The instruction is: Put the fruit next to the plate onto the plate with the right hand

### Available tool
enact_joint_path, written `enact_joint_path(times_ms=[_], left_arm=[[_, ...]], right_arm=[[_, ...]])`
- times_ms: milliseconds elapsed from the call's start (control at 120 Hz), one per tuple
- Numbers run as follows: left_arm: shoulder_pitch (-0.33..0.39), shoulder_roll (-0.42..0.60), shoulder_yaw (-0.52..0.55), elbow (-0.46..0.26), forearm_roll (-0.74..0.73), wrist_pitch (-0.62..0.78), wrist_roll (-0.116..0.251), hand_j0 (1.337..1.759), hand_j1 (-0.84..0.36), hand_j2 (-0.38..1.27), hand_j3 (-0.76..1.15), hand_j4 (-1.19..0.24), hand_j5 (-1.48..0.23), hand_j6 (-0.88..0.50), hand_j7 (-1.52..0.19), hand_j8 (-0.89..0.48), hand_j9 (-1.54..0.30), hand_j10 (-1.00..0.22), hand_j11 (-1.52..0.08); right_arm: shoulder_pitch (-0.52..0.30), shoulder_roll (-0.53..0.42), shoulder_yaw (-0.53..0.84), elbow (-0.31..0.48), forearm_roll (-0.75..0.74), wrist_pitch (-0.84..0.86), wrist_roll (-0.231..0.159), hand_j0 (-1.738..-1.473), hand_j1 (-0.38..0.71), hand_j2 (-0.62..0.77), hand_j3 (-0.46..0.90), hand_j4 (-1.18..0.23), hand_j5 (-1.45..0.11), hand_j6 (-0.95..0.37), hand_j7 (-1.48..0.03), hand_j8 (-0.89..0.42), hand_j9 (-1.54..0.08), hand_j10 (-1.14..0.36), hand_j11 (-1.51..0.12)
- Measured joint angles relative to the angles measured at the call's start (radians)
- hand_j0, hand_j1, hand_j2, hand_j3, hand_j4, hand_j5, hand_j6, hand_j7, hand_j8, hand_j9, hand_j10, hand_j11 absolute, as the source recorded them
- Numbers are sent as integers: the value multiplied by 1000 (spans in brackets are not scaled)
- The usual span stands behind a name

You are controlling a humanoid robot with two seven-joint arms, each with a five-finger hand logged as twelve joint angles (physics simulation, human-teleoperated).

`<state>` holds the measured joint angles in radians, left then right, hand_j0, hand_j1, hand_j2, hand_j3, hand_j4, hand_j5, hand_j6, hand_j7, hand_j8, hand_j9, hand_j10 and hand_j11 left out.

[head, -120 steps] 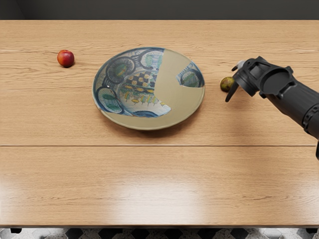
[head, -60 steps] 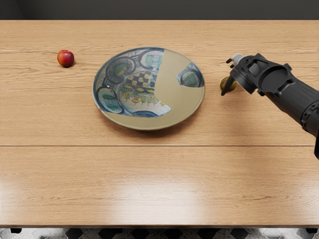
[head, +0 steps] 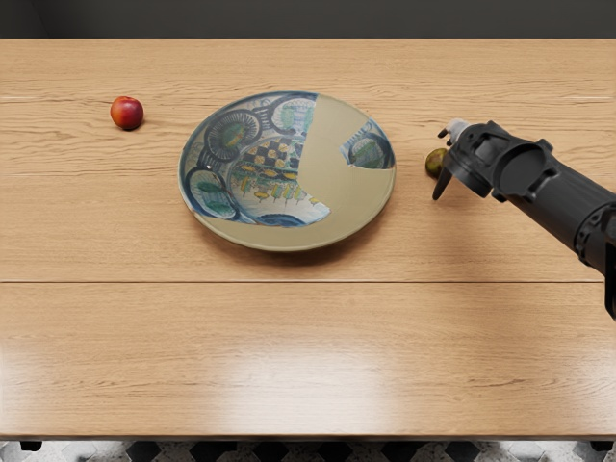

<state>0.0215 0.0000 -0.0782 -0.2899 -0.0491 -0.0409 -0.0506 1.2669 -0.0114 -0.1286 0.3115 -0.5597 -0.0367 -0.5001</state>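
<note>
Right hand (head: 472,159) is low over the table's (head: 289,337) right side, grip impossible to call from here. Far left a red fruit (head: 126,113), then the plate (head: 346,207), then the greenish fruit (head: 435,161) just beside the plate's rim, tucked partly behind the hand.

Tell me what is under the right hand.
A small greenish fruit peeks out at the right hand's edge nearest the plate, lying on the table. The hand covers its right part, so whether it is gripped cannot be seen.
</note>
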Motion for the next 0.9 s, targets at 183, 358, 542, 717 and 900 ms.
enact_joint_path(times_ms=[183,358,542,717,900], left_arm=[[0,0,0,0,0,0,0,1658,349,0,0,0,0,0,0,0,0,0,0],[0,0,0,0,0,0,0,1658,349,0,0,0,0,0,0,0,0,0,0],[0,0,0,0,0,0,0,1658,349,0,0,0,0,0,0,0,0,0,0],[0,0,0,0,0,0,0,1658,349,0,0,0,0,0,0,0,0,0,0],[0,0,0,0,0,0,0,1658,349,0,0,0,0,0,0,0,0,0,0]], right_arm=[[-1,-3,-4,-10,0,10,5,-1658,-43,-50,0,-257,-332,-258,-332,-257,-332,-257,-332],[-1,-6,-1,-12,3,20,12,-1658,32,-61,-1,-323,-412,-261,-414,-323,-412,-322,-412],[0,3,4,-14,-3,54,13,-1655,129,-63,-3,-455,-491,-177,-532,-257,-505,-446,-506],[2,-4,30,-16,-15,182,12,-1645,354,-35,-3,-655,-711,-13,-873,87,-1019,-717,-794],[5,-20,62,-15,2,232,9,-1626,441,99,-2,-586,-826,116,-901,245,-1104,-861,-908]])
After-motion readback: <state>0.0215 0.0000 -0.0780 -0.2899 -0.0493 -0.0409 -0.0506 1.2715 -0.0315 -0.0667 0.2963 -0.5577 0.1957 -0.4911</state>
